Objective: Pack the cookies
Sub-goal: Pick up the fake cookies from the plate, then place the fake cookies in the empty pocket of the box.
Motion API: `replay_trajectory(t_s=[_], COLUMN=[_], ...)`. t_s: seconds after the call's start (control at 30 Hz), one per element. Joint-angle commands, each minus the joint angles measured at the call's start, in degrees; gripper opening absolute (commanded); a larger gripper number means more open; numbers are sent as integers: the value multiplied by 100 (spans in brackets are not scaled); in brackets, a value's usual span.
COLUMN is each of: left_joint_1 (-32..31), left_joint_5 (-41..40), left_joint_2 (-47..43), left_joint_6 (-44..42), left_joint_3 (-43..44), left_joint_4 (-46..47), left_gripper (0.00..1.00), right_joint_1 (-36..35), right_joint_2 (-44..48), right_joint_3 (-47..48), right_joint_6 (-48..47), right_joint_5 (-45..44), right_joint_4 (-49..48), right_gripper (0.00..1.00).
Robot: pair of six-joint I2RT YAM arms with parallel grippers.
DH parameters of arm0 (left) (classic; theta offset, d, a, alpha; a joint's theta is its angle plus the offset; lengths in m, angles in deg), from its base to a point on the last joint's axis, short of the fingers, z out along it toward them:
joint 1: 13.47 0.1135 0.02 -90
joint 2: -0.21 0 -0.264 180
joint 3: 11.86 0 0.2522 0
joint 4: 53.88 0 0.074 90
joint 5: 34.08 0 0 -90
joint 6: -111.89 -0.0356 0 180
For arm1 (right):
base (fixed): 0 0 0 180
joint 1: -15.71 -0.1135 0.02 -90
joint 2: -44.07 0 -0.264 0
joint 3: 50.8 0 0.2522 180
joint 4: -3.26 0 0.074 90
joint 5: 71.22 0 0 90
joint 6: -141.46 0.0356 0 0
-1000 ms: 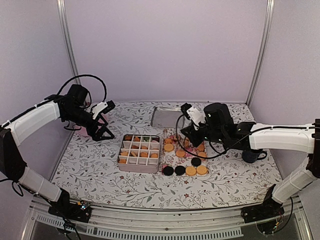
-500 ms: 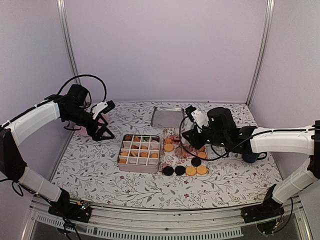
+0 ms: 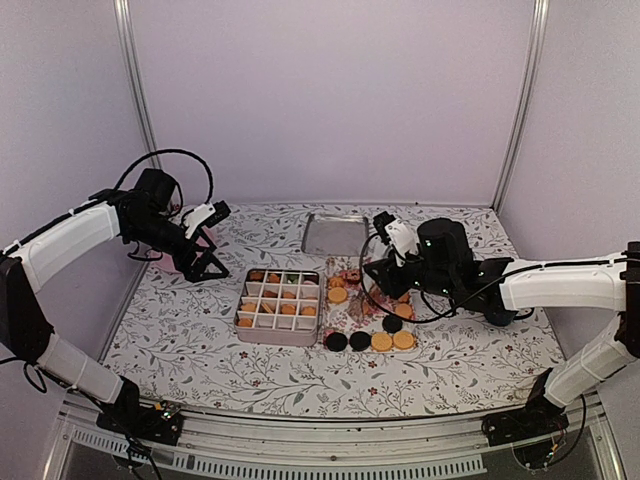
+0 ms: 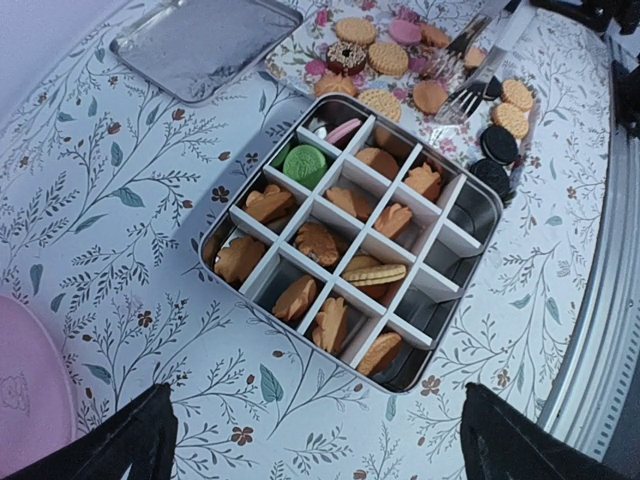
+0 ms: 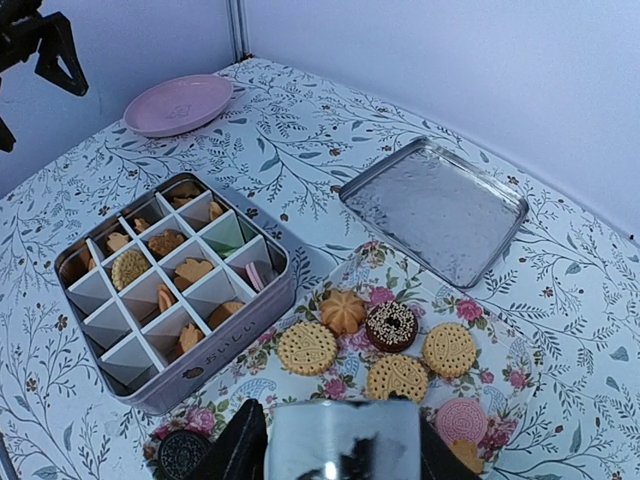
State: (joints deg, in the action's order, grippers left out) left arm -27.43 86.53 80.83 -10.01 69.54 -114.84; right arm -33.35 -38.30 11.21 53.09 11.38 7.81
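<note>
Loose round cookies (image 5: 307, 347), golden, black, pink and a chocolate ring, lie on a floral tray (image 3: 352, 312) right of a divided metal tin (image 3: 278, 305). Most of the tin's cells (image 4: 350, 250) hold golden cookies, plus a green and a pink one. My right gripper (image 5: 340, 445) hovers over the tray, shut on shiny metal tongs (image 4: 470, 75) whose forked tips reach among the cookies. My left gripper (image 3: 205, 262) stands wide open at the far left, above the table beside the tin, with nothing between its fingers (image 4: 130, 445).
The tin's flat metal lid (image 3: 333, 233) lies behind the tray. A pink plate (image 5: 178, 103) sits at the back left, under the left gripper. A dark round object (image 3: 497, 312) rests right of the tray, under the right arm.
The right arm has sunk a little and shifted right over the tray, and its jaws have eased wider on the tongs. The left arm has not moved.
</note>
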Motion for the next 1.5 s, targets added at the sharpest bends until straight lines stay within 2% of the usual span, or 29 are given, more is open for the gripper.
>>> replay_trajectory(t_s=[0.0,0.17,0.43,0.7,0.97,1.2,1.47], left_joint_1=[54,57,56,241,631,709,726], left_joint_5=[68,77,88,62,164,191,278], left_joint_2=[-55,-19,8,68,279,226,179], left_joint_6=[-9,-7,33,85,87,59,-9], left_joint_3=[20,37,52,-41,-111,-232,-220], left_joint_4=[71,71,71,123,151,185,150], left_gripper=[99,99,99,99,99,99,99], right_joint_1=[18,19,-52,-739,-1281,-1411,-1435], right_joint_2=[-10,54,144,194,-577,-1610,-2042], right_joint_3=[-33,-9,323,1203,1980,2571,2778], right_joint_6=[-79,-101,-100,-463,-206,119,151], right_joint_5=[-91,-80,123,36,689,1082,1069], right_joint_4=[-99,-29,-124,-136,-528,-853,-1003], right_gripper=[37,22,11,10,10,10,14])
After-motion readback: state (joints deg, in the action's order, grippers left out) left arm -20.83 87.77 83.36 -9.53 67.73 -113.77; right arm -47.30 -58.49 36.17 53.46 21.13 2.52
